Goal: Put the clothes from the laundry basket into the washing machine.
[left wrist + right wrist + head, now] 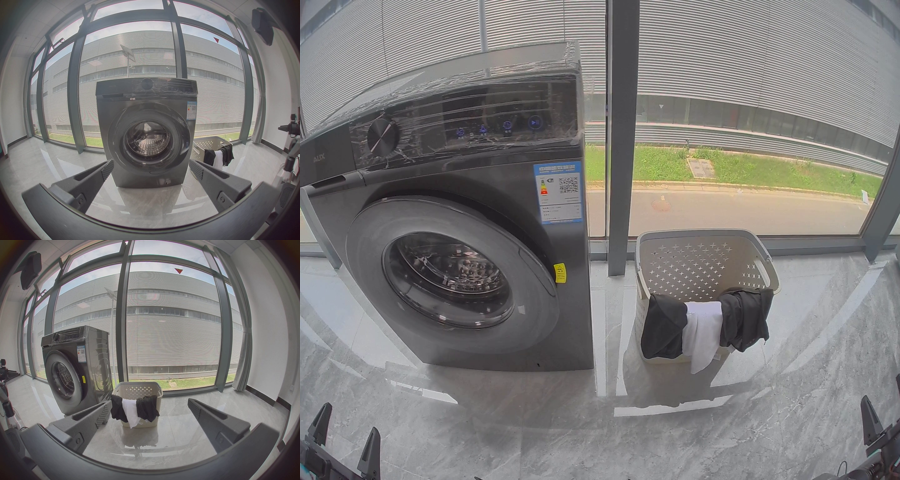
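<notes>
black and white clothes (703, 328) draped over the front rim of the beige laundry basket (700, 262), just right of the grey washing machine (456, 250); left gripper (349, 422) and right gripper (149, 402) both spread wide, low, well apart from the basket.

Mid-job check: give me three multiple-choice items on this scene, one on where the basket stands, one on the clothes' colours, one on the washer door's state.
1. Relative to the washing machine, the laundry basket stands:
A) on top of it
B) on the floor, at the robot's right of it
C) behind it

2. The clothes over the basket's front rim are:
A) black and white
B) all red
C) blue and yellow

3. The machine's door is:
A) wide open
B) shut
C) removed

Answers: 1 B, it stands on the floor right of the machine; 2 A, a white piece hangs between black cloth; 3 B, the round door sits flush.
</notes>
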